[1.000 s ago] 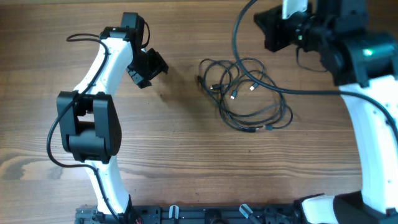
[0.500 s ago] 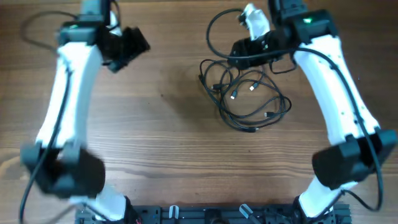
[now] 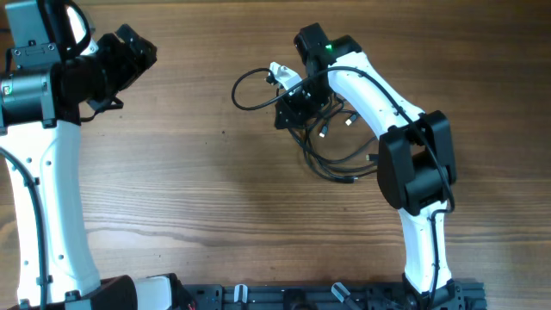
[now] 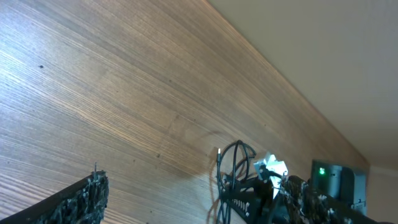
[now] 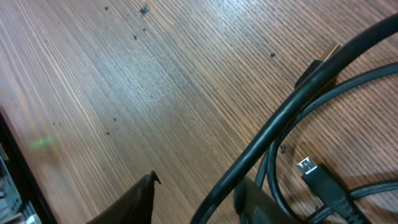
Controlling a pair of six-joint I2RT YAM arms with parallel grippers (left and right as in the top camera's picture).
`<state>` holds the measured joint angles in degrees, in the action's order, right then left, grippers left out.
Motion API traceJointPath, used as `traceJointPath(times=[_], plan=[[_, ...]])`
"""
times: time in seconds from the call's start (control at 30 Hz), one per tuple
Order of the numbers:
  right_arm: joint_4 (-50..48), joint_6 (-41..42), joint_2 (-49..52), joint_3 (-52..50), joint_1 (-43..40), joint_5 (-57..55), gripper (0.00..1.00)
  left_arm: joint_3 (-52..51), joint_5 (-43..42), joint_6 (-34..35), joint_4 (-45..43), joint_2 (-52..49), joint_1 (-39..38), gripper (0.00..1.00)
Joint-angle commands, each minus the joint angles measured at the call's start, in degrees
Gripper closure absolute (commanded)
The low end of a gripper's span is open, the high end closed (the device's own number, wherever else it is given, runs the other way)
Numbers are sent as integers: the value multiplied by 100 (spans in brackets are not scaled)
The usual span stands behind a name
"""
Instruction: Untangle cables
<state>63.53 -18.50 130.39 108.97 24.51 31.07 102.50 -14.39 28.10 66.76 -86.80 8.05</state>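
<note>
The cables (image 3: 349, 146) lie as a tangle of thin black loops right of the table's middle, with small plugs among them. My right gripper (image 3: 289, 107) is open and low over the bundle's left edge. In the right wrist view its fingers (image 5: 200, 188) straddle bare wood, with a thick black wire (image 5: 292, 102) crossing against the right finger. Thin cords and a USB plug (image 5: 316, 172) lie just beside it, and nothing is held. My left gripper (image 3: 138, 50) is open and empty at the far upper left. In the left wrist view (image 4: 194, 184) the bundle (image 4: 231, 167) shows far off.
The right arm's own thick wire loops out over the wood left of the bundle (image 3: 245, 86). The table's far edge (image 4: 292, 93) runs along the top. A black rail (image 3: 284, 297) lines the front edge.
The right gripper has come down from the back to the bundle's left edge. The left arm has swung out to the far left. The cables have hardly shifted.
</note>
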Motion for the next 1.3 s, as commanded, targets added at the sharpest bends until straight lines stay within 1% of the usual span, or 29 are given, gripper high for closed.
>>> traceJointPath(times=[0.0,0.07,0.1,0.17,0.2,0.3,0.33,0.4,0.47,0.5,0.53,0.57,0.6,0.63,0.67,0.73,0.77,0.83,0.97,1.03,1.17,1.27], plan=[[-7,321,-46,177,2,264,96,-17,33,-70,37,-31,33,8],[190,437,-466,643,-94,699,96,-17,31,-68,37,-31,33,9],[190,627,-702,798,-149,776,96,-17,31,-68,37,-31,33,9],[186,1008,-1464,1226,-321,807,96,-17,33,-70,39,-31,33,9],[122,1167,-2085,1360,-439,807,96,-17,33,-70,39,-31,33,9],[-66,1456,-3316,1362,-826,804,96,-17,33,-68,39,-31,33,11],[-144,1558,-3617,1362,-962,804,96,-17,33,-68,39,-31,33,11],[-323,1495,-3991,1362,-1130,798,96,-17,33,-68,39,-31,33,11],[-529,929,-4148,1362,-1132,992,96,-17,33,-70,39,-31,33,11],[-448,625,-4116,1346,-1117,1567,96,-17,33,-70,39,-31,33,11],[-326,605,-4050,1325,-1106,2055,96,-17,33,-70,42,-31,33,11],[-160,671,-3893,1320,-1106,2756,96,-17,33,-70,61,-31,33,11],[-72,1010,-3683,1320,-1108,3156,96,-17,33,-70,81,-31,33,11],[-103,1399,-3539,1320,-1108,3174,96,-17,33,-70,85,-31,33,11],[-168,1589,-3414,1320,-1110,3132,96,-17,33,-70,85,-31,33,11],[-479,2031,-3274,1320,-1224,2411,96,-17,33,-70,111,-31,33,11],[-625,2247,-3276,1322,-1283,1676,96,-17,33,-70,131,-31,33,11],[-767,2326,-3292,1325,-1392,776,96,-17,33,-70,149,-31,33,11],[-789,2330,-3270,1322,-1880,-2417,96,-17,33,-72,170,-31,-111,11],[-846,2465,-3169,1322,-2417,-3477,96,-17,35,-70,166,-31,-186,11],[-1012,2459,-2581,1322,-3748,-3536,96,-17,33,-70,166,-31,-195,11],[-1156,2468,-1945,1322,-4509,-3510,96,-17,33,-70,166,-31,-195,11]])
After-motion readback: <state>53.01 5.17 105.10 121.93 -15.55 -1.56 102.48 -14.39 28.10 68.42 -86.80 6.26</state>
